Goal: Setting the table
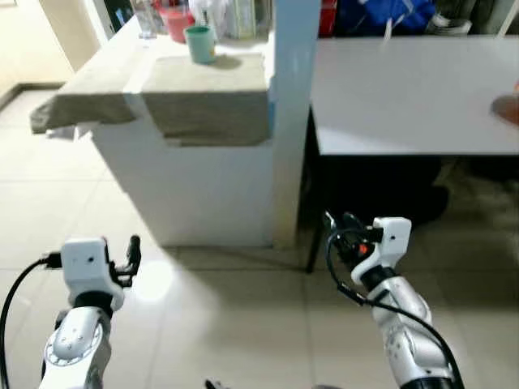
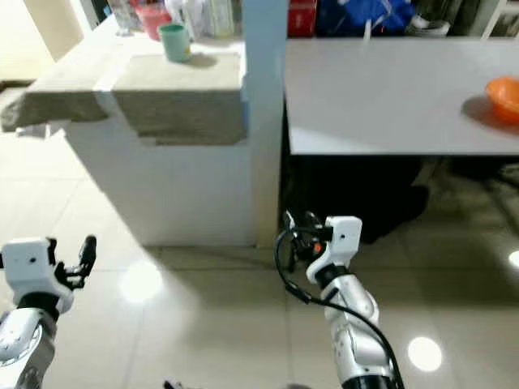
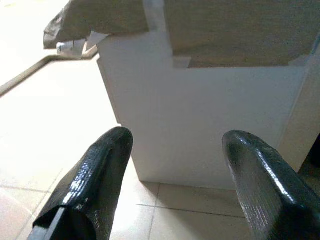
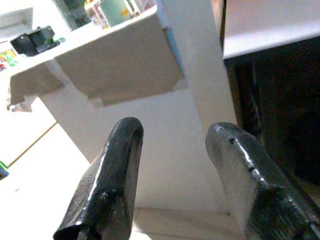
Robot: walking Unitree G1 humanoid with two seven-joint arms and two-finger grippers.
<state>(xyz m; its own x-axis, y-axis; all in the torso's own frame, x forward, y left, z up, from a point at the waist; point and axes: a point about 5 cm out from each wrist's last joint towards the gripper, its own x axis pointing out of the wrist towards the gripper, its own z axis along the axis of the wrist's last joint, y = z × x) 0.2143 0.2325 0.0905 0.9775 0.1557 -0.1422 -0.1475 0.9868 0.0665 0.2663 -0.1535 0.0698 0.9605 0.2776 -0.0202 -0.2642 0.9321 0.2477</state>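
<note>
A: Cup [image 1: 199, 43], green, stands at the upper left of the left eye frame, on the cloth [image 1: 203, 89] that drapes the white table [image 1: 195, 186]. A red pot [image 1: 175, 22] sits just behind it, at the top edge.

B: And the table to be set?

A: The grey table [image 2: 389, 97] fills the upper right, with a pale pillar [image 1: 292, 121] between the two. An orange bowl [image 2: 504, 98] rests at its far right edge in the right eye frame.

B: Which step is this?

A: I judge it the approach; nothing is carried yet. Both grippers hang low over the tiled floor [image 1: 235, 324], well apart from the cup and below the tabletop.

B: Their fingers?

A: Left gripper [image 3: 175, 185]: fingers spread, nothing between them, facing the white front of the table. Right gripper [image 4: 175, 185]: also spread and empty, aimed toward the pillar, the cup showing small at the top of its wrist frame.

B: Next move?

A: Probably stepping closer and raising an arm to cup height. The cloth's overhang at the near edge could snag a rising gripper.
</note>
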